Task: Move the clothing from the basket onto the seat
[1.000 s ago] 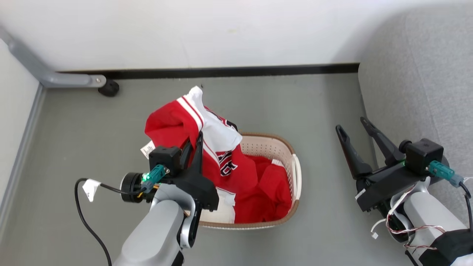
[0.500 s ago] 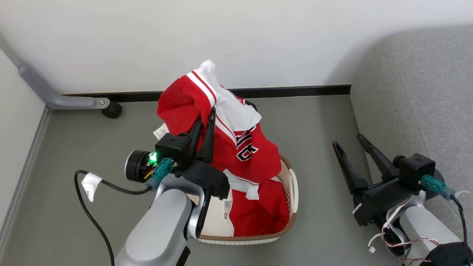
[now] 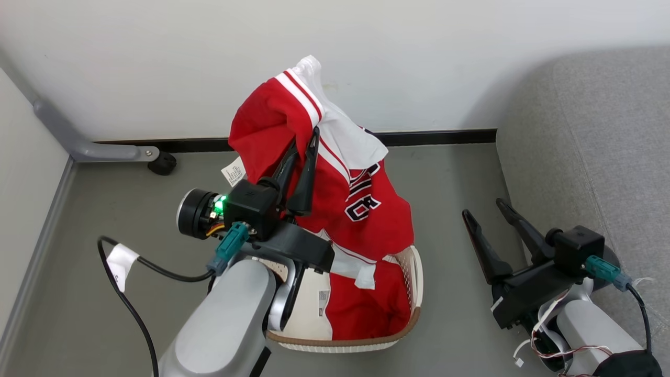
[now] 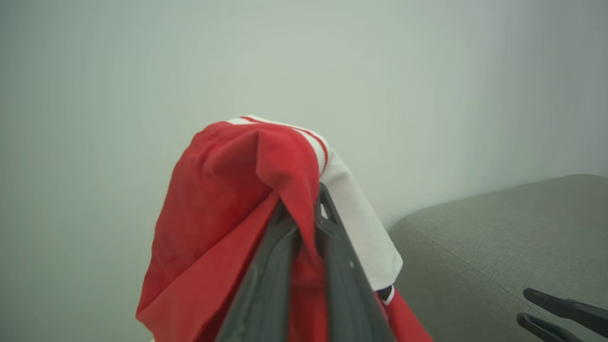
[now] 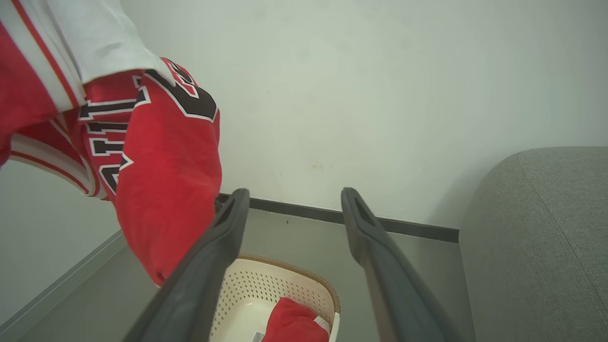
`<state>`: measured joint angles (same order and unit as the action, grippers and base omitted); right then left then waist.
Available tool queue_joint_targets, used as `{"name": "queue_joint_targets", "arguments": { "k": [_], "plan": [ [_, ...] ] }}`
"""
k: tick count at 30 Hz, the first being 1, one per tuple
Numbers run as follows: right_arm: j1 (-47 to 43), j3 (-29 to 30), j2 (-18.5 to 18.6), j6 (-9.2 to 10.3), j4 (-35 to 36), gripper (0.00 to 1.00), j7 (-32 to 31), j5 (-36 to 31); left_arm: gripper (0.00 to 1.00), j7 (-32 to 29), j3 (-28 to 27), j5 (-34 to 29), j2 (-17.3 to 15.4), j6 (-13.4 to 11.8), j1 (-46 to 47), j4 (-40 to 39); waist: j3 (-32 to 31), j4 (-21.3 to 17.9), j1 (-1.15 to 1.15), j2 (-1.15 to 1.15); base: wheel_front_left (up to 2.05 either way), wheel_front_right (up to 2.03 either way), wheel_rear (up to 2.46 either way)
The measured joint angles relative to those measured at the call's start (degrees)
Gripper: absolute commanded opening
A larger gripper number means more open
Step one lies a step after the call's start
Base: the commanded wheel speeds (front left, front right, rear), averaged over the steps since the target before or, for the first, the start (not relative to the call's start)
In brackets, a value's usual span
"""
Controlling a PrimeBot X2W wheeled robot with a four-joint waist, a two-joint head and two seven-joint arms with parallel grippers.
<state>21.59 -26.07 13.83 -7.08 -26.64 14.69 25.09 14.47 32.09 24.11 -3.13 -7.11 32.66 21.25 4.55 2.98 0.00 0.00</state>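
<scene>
Hanging from the left end effector (image 3: 305, 145), the red jersey (image 3: 366, 225) is held high above the basket (image 3: 417, 293), with its white panel and black lettering turned toward the seat (image 3: 591, 157). The two dark fingers are clenched on a fold of the jersey near a white-striped edge. In the left wrist view, red cloth is pinched between them and drapes over their tips. The jersey's lower end dangles over the basket's opening; whether it touches the rim I cannot tell. Inside the basket lie the red shorts (image 3: 366, 314), bunched against the wall nearest the seat, with a small paper label (image 3: 323, 303) on the pale bottom beside them. The basket stands on the grey floor (image 3: 104, 209) near the white wall (image 3: 157, 63), to the left of the seat. The right end effector (image 3: 482, 208) hovers low between the basket and the seat, its fingers spread apart and released, grasping nothing. A black cable (image 3: 131, 309) with a white tag loops from the left wrist.
</scene>
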Motion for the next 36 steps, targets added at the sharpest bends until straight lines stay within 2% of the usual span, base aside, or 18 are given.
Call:
{"name": "queue_joint_targets", "arguments": {
  "k": [9,18,23,36],
  "plan": [
    [0.3,-1.9,-0.1,0.00,2.9,1.00,0.0,-0.4,0.00,0.0,0.0,-0.7,-0.2,0.0,-0.1,-2.5,0.5,-0.1,0.00,0.00,0.00,0.00,0.00],
    [4.3,-7.9,-0.1,0.00,7.0,1.00,0.0,-0.9,0.00,0.0,1.0,-1.4,-0.1,0.0,0.1,-3.5,2.0,0.4,0.01,0.01,0.00,0.00,0.00],
    [6.6,-10.4,0.1,0.00,6.7,1.00,0.0,-0.9,0.00,0.0,2.2,-2.4,0.1,0.0,0.6,-4.8,2.8,1.1,0.00,0.01,0.00,0.00,0.00],
    [13.2,-15.9,1.0,0.00,0.3,1.00,0.0,-0.3,0.00,0.0,6.2,-2.7,0.5,0.1,2.7,-6.6,4.6,5.0,0.01,0.01,0.00,0.00,0.00]
  ]
}}
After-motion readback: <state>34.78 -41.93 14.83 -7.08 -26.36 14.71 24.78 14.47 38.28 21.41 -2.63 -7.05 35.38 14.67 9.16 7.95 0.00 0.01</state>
